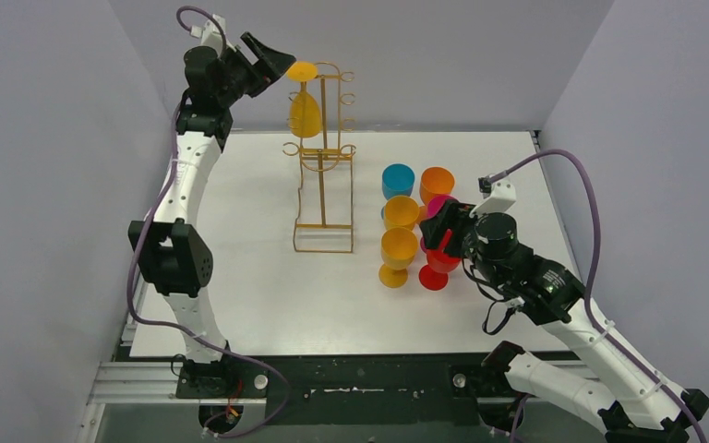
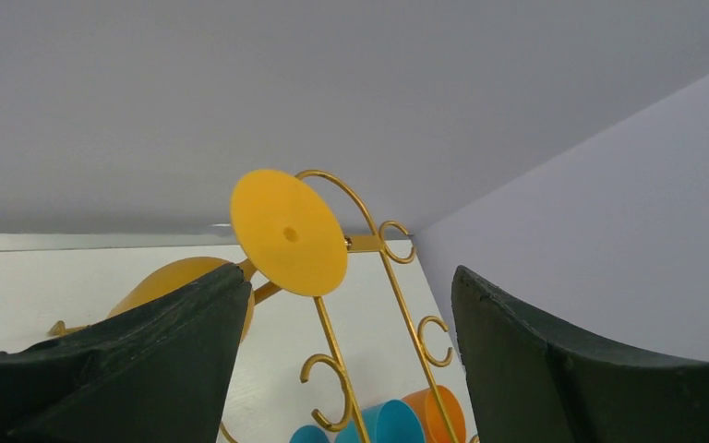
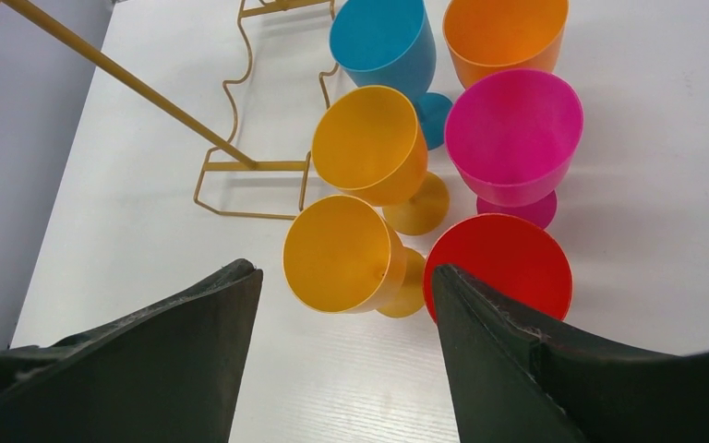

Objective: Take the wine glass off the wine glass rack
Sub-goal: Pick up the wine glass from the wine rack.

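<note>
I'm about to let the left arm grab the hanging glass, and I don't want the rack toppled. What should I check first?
1. Left gripper open: ok, jaws apart.
2. Yellow wine glass seated on the wine glass rack: ok, hanging upside down, foot on top.
3. Stem between the jaws: cannot tell, one finger hides it in the wrist view.
4. Right gripper out of the way: ok, open and empty above the standing glasses.
5. Standing glasses apart from the rack: ok.
</note>
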Action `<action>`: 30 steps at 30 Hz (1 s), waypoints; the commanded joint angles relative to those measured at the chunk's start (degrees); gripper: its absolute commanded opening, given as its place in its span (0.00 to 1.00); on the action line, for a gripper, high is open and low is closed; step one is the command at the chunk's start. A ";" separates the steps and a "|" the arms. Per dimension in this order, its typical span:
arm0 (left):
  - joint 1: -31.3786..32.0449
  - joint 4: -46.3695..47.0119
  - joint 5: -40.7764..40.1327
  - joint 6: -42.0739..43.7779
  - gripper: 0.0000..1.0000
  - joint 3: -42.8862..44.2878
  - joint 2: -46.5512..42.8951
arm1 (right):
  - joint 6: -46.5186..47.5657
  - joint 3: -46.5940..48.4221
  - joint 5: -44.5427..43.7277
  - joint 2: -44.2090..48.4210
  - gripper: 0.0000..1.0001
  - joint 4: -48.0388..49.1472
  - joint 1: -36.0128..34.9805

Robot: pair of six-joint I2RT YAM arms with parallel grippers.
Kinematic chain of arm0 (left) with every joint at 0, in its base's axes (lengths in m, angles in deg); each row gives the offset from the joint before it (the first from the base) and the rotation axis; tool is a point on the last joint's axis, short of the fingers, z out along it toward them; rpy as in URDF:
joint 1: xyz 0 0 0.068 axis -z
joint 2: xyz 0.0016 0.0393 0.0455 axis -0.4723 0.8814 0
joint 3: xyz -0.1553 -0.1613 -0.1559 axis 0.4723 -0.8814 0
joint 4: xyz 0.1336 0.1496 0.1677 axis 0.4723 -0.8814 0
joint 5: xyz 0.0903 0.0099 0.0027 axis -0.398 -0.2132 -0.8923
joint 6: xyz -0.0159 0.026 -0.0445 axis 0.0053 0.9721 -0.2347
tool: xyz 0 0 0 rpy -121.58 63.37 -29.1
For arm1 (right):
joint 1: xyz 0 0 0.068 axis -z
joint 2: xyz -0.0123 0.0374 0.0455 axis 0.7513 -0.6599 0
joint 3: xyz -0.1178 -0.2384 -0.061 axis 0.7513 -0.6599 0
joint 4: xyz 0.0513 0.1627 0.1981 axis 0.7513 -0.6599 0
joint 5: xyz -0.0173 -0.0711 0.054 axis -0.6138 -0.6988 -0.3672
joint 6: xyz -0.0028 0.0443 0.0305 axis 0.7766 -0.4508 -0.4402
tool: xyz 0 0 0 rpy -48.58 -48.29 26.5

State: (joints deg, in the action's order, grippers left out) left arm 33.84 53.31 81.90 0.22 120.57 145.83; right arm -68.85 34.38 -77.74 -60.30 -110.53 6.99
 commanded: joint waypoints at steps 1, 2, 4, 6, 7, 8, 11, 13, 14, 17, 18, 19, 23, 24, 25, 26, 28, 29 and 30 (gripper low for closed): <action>0.28 -6.35 -4.35 3.76 0.77 7.79 3.23 | -0.76 -0.84 0.52 -0.59 0.69 1.51 -0.23; 0.46 -7.93 -5.48 4.80 0.76 9.02 3.83 | -0.85 -0.88 0.72 -0.59 0.69 1.44 -0.28; 0.65 -9.74 -6.92 6.05 0.75 10.32 4.69 | -1.11 -1.05 0.84 -0.53 0.69 1.24 -0.29; 0.61 -9.95 -6.43 6.04 0.72 11.31 5.76 | -1.29 -1.38 0.72 -0.30 0.69 1.34 -0.22; 0.93 -10.52 -6.06 6.33 0.71 12.19 6.49 | -1.30 -1.51 0.65 -0.27 0.69 1.31 -0.21; 1.27 -11.80 -6.35 7.00 0.70 13.97 7.13 | -1.30 -1.50 0.61 -0.26 0.69 1.31 -0.21; 2.22 -11.98 -6.83 6.69 0.65 14.85 8.81 | -1.38 -1.37 0.30 -0.25 0.69 1.18 -0.25; 2.76 -10.05 -6.38 5.59 0.63 14.58 9.31 | -1.47 -1.36 0.01 -0.26 0.69 1.31 -0.24; 2.94 -9.75 -6.38 5.32 0.62 14.93 9.65 | -1.52 -1.26 -0.08 -0.33 0.69 1.26 -0.21; 2.92 -9.48 -6.22 5.08 0.55 16.12 10.72 | -1.48 -1.26 -0.22 -0.29 0.69 1.06 -0.21; 2.96 -10.14 -6.87 5.27 0.53 16.80 10.92 | -1.48 -1.35 -0.41 -0.34 0.70 1.05 -0.25; 3.01 -11.99 -8.41 5.96 0.51 18.18 11.73 | -1.48 -1.49 -0.59 -0.35 0.70 0.97 -0.19; 4.10 -16.51 -11.56 8.34 0.41 22.80 13.41 | -1.17 -1.78 -0.64 -0.52 0.71 0.41 -0.21; 4.24 -17.01 -11.81 8.39 0.37 22.77 13.43 | -1.13 -1.91 -0.62 -0.52 0.71 0.24 -0.20; 4.37 -17.12 -12.21 8.46 0.36 22.47 13.24 | -1.24 -2.10 -0.63 -0.52 0.71 0.11 -0.21; 4.48 -16.96 -12.30 8.75 0.31 22.05 12.92 | -1.34 -2.34 -0.62 -0.46 0.71 0.08 -0.20; 4.78 -17.28 -12.74 9.79 0.24 21.98 12.53 | -1.65 -3.04 -0.56 -0.27 0.71 0.40 -0.21; 4.95 -17.62 -13.03 10.40 0.24 22.09 12.38 | -1.65 -3.54 -0.42 -0.22 0.71 0.80 -0.22; 5.00 -17.74 -13.18 10.76 0.23 22.07 12.23 | -1.73 -3.83 -0.32 -0.25 0.72 1.12 -0.19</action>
State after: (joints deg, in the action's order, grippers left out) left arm 37.97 36.63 70.41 8.05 139.83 159.42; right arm -70.16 31.83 -77.28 -60.80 -110.88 6.99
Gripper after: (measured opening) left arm 0.246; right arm 0.713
